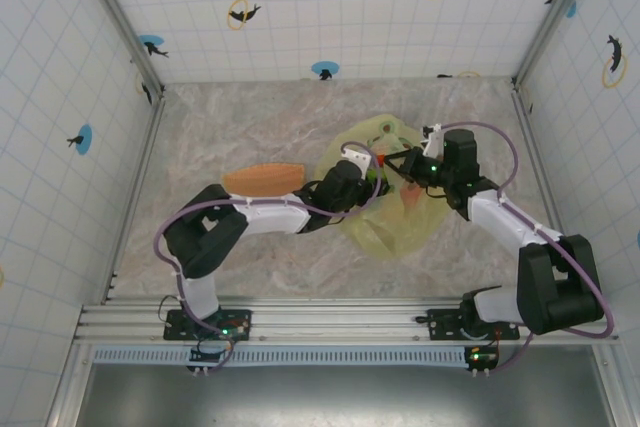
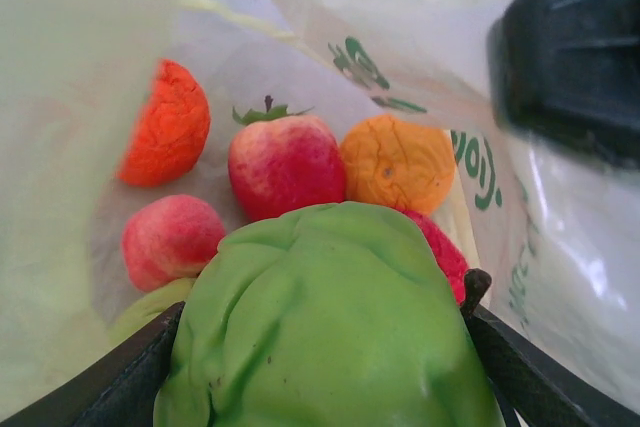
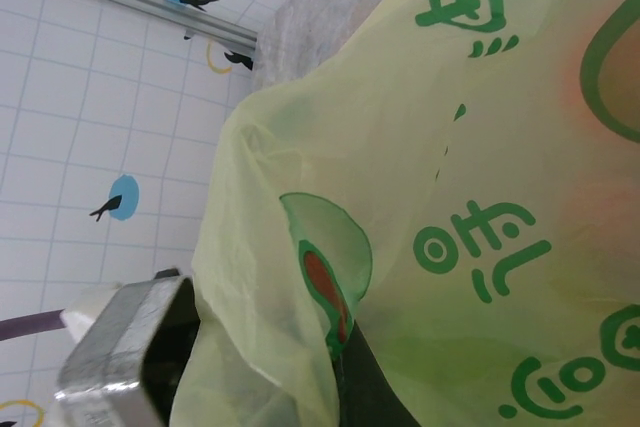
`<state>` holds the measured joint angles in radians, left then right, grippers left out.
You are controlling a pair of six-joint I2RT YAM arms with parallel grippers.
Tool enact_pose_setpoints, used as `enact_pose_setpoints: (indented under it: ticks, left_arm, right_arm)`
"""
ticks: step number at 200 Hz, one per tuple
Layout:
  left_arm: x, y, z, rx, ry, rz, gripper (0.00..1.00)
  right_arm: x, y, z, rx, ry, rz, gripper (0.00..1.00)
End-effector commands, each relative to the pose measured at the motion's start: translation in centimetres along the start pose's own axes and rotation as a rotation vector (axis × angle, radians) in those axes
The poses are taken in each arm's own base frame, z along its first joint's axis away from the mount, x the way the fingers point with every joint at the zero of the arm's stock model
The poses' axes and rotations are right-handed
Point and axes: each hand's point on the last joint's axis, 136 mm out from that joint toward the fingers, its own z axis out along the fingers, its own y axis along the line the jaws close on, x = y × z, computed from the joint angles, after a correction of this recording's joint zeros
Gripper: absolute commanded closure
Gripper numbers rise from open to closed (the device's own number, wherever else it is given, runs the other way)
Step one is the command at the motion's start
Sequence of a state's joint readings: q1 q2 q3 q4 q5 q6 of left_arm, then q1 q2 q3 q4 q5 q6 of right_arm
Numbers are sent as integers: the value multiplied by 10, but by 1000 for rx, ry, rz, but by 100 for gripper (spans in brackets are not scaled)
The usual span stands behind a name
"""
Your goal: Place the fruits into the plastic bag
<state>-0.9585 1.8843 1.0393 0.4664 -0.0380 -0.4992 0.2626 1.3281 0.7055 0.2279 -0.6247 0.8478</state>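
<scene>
Inside the plastic bag (image 2: 420,17), my left gripper (image 2: 325,299) is shut on a green fruit (image 2: 330,357), one dark finger pressed to each side of it. Beyond it on the bag's floor lie an orange-red fruit (image 2: 165,125), a red fruit with a green stalk (image 2: 285,162), an orange one (image 2: 397,162), a pink-red one (image 2: 170,239) and a red one (image 2: 447,255). From above, the left gripper (image 1: 362,169) sits in the mouth of the bag (image 1: 395,222). My right gripper (image 1: 397,160) is shut on the bag's rim (image 3: 300,347), holding it up.
A flat orange fan-shaped plate (image 1: 262,179) lies on the marble table (image 1: 220,127) just behind the left forearm. Tiled walls close in the back and both sides. The right gripper's black fingertip (image 2: 570,57) shows in front of the bag film at the upper right.
</scene>
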Motion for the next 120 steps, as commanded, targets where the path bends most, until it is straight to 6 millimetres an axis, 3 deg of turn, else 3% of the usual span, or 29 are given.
enact_pose_setpoints:
  ticks: [1,65,120]
  left_arm:
    - [-24,-11,9,51,-90,-54,37]
    - [-21,-12,25,59,-83,-72,29]
    - [-31,-17,9,63,-90,-38,17]
  right_arm:
    - [-13,18,-1,-45,-35,-46,100]
    - [-11,13,0,-37,-33,-39,100]
    - [-10,8,0,-32,-32,-32,100]
